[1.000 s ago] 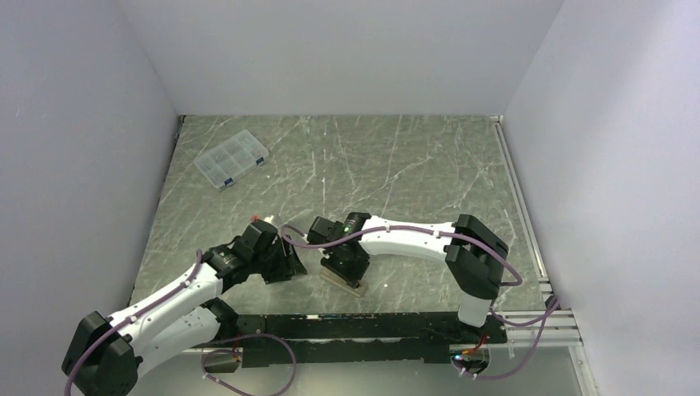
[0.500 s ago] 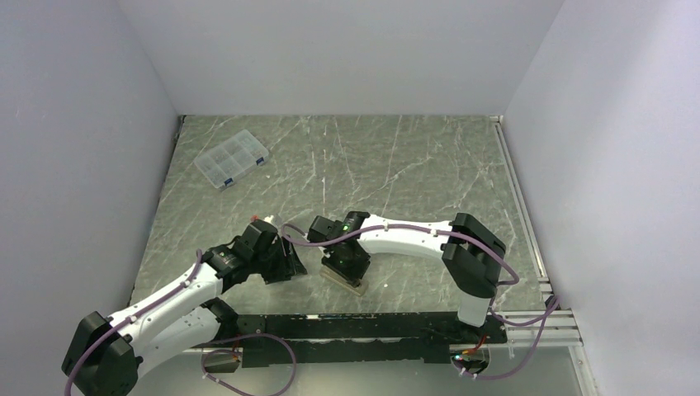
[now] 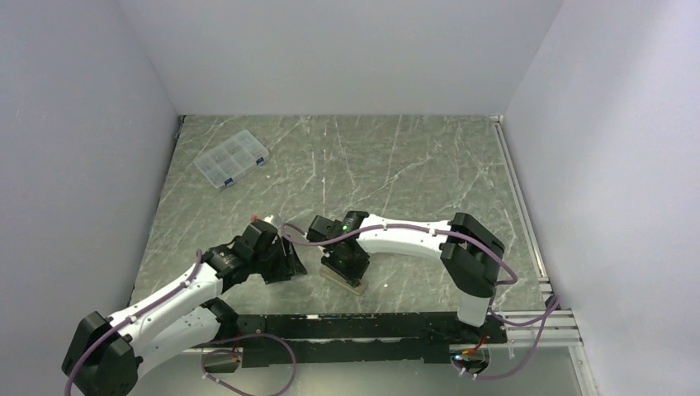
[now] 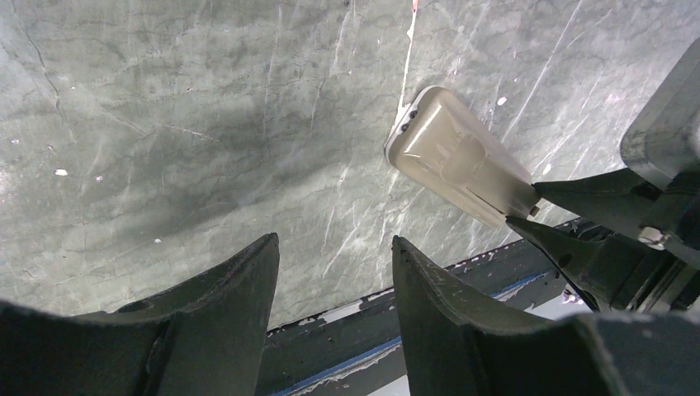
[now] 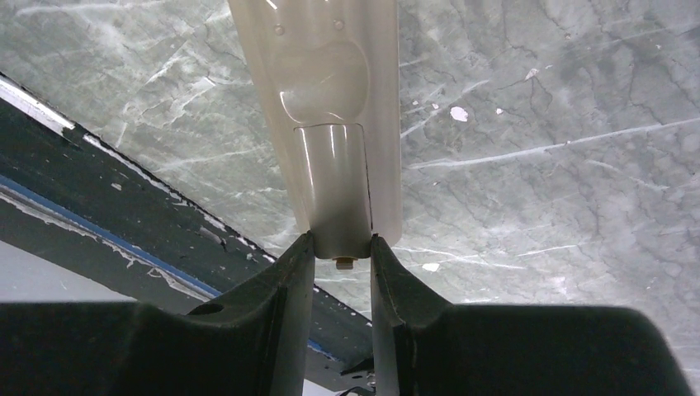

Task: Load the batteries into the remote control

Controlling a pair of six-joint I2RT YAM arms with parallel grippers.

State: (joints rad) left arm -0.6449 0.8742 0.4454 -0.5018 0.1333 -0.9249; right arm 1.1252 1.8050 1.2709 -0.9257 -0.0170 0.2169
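The remote lies low in the middle of the overhead view, on the marbled table, with its plain beige back up. In the right wrist view it runs down from the top centre. The right gripper is clamped on its lower end. The left gripper is spread wide and holds nothing, with the remote at the upper right of its view. A clear plastic box sits at the upper left.

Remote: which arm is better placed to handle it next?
Right, probably. The right gripper pinches one end of the remote, which lies back side up. The left gripper hangs open beside it, holding nothing.
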